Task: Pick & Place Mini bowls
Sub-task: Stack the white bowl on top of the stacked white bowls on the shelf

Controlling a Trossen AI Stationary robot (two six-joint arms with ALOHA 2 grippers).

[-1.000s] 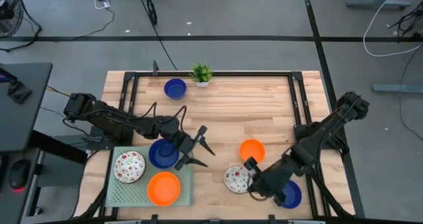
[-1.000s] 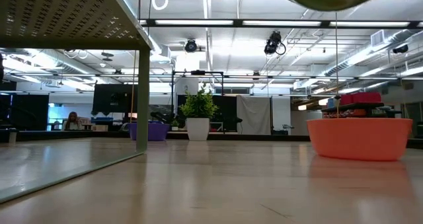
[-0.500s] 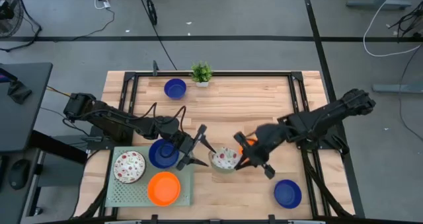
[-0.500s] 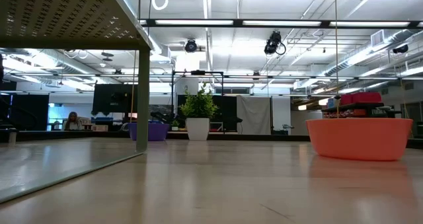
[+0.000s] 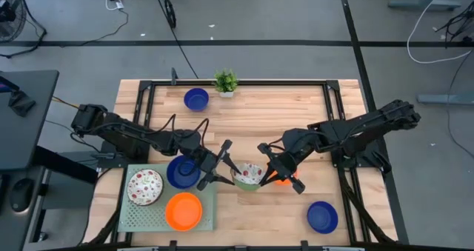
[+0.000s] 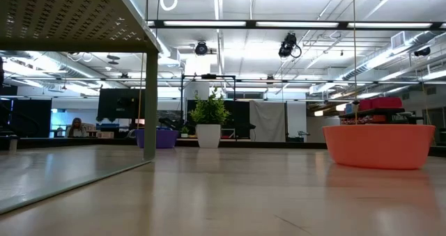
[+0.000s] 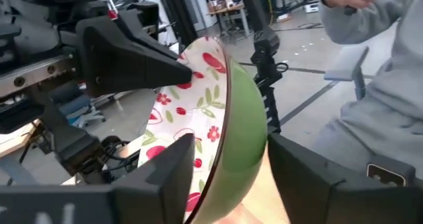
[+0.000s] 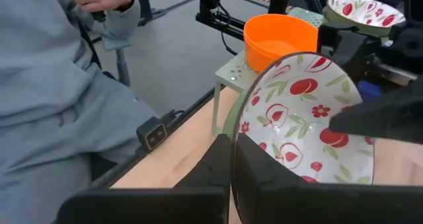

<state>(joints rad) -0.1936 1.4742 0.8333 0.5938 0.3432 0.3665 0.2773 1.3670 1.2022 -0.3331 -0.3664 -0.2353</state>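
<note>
A mini bowl (image 5: 248, 175), white with red fruit inside and green outside, hangs over the table's middle, with my right gripper (image 5: 266, 171) shut on it. My left gripper (image 5: 231, 169) is open at the bowl's other side. In the left wrist view one finger (image 7: 173, 174) stands inside the rim and the other (image 7: 301, 178) outside it; whether they touch it I cannot tell. An orange mini bowl (image 5: 281, 180) rests on the table, partly hidden under my right gripper. My right gripper pinches the bowl's rim (image 8: 232, 141) at the side nearer the table's right edge, one finger inside the bowl and one outside. The fingers come from the table's right, slanting down. The bowl is tipped steeply on edge and lifted clear of the table.
A pale green tray (image 5: 133, 220) at the near left carries a patterned bowl (image 5: 144, 186), a blue one (image 5: 180, 173) and an orange one (image 5: 184, 210). Blue bowls sit at the far side (image 5: 196, 99) and near right (image 5: 323, 216). A potted plant (image 5: 226, 82) stands at the back. A person in grey (image 8: 59, 98) is beyond the table.
My right gripper has carried the patterned bowl up from the near right of the table and leftward to my left gripper's fingers, tipping it on edge on the way. The orange bowl has stayed where it was.
</note>
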